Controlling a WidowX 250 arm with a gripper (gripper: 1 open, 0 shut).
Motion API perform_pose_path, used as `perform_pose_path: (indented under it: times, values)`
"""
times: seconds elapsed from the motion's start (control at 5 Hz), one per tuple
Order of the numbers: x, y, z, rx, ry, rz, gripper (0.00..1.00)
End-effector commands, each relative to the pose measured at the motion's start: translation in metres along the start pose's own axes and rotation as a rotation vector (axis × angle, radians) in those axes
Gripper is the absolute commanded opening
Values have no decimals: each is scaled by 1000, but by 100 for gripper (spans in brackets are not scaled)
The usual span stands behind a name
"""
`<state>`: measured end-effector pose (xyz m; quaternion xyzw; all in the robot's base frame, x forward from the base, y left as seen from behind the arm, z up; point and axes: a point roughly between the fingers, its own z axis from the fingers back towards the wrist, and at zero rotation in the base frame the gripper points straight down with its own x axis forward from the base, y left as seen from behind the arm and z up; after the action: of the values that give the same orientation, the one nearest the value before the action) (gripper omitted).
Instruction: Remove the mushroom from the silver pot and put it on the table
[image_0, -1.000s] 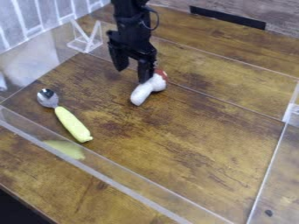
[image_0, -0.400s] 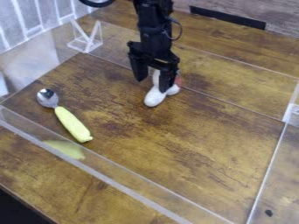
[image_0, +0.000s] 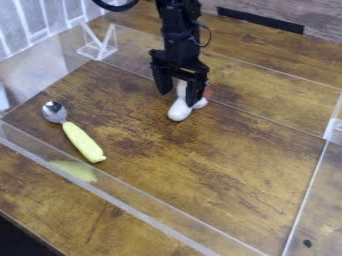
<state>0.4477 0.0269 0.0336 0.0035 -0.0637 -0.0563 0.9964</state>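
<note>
Camera view: gripper (image_0: 178, 88), jaws spread, is being poised over mushroom (image_0: 183, 106) lying on table (image_0: 227, 160); a nudge risks rolling it.

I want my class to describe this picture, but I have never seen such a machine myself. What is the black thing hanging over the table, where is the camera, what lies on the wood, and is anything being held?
The black thing is a robot arm; at its lower end is a gripper, two fingers that open and close like tongs. There is a single view, from a camera above and to one side, looking down at a brown wooden table. The gripper points down with its fingers open, just over a toy mushroom with a white stem, which lies on the wood. Nothing is held. To the left lies a small silver spoon with a yellow corn-like handle. Clear plastic walls fence the working area.
</note>
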Motion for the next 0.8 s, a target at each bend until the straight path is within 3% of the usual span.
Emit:
perform_pose_path:
  times: [0.0, 0.4, 0.6]
  values:
    - [3, 14, 7, 7, -20, 85, 0]
    - [-11, 17, 6, -4, -1, 169, 0]
    - [-15, 19, 10, -22, 10, 131, 0]
